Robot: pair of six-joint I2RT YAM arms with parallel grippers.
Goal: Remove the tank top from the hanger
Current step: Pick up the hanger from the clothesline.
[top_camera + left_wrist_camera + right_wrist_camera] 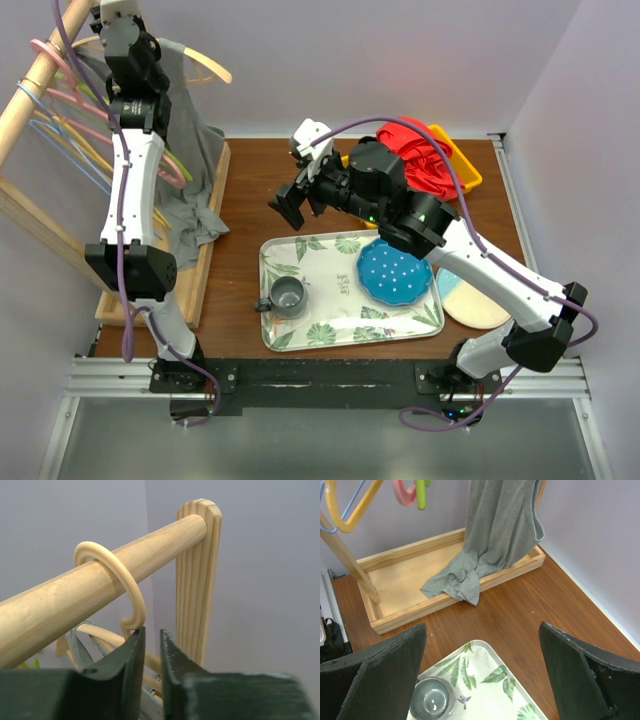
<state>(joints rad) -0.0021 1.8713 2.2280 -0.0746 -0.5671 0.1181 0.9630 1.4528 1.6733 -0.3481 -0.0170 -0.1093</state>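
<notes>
- Left wrist: the left gripper [149, 641] is closed to a narrow slit right under the rod [60, 600]. The neck of the hanger [112, 570] runs down to the fingertips, and the jaws are slightly open beside it. The hook loops over the rod just above and ahead of the jaws, and the post [197, 580] stands beyond them to the right. Gripping at the neck would probably steady the hanger, or let it be lifted off, while the cloth is pulled. The wrist points up at the rod from below.
- Right wrist: the right gripper [482, 627] has its jaws spread wide and holds nothing. The tank top [495, 525] hangs well ahead of the jaws and a little to the right. Its hem is bunched over the rim of the base [400, 580]. The tray [487, 655] and cup [432, 700] lie below the jaws. Opened wide and aimed at the cloth, this hand looks ready to grab fabric.
- Top: the left arm is stretched high and nearly straight toward the rod. The right arm reaches well above the tray with its elbow bent and its jaws turned to the rack. The tank top is on the hanger, not yet removed.
</notes>
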